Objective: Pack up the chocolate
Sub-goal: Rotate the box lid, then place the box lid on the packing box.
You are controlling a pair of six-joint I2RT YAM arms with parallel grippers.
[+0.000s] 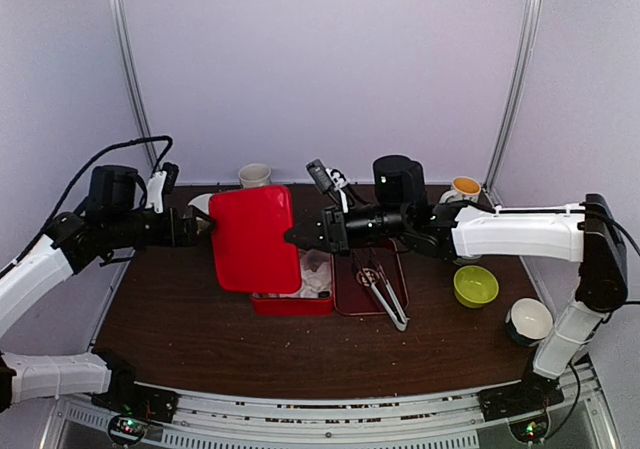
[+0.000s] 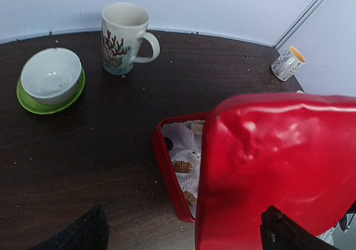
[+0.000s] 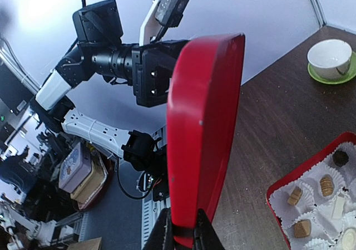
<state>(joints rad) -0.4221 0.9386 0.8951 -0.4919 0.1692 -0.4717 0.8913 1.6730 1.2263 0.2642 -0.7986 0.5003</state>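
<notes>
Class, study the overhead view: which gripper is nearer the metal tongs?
Right. The right gripper, clamped on the red lid, sits just left of the tongs; the left gripper is at the lid's opposite edge, further left.

— Where does the chocolate [image 3: 326, 185] lie?
— Lower right of the right wrist view, the pieces at angles in the white-lined red box [image 3: 314, 205].
— What kinds?
— A dark round piece [image 3: 340, 157], tan ridged barrels [image 3: 295, 195], a cream-white block [image 3: 337, 205] and a tan cube [image 3: 302, 228].
</notes>
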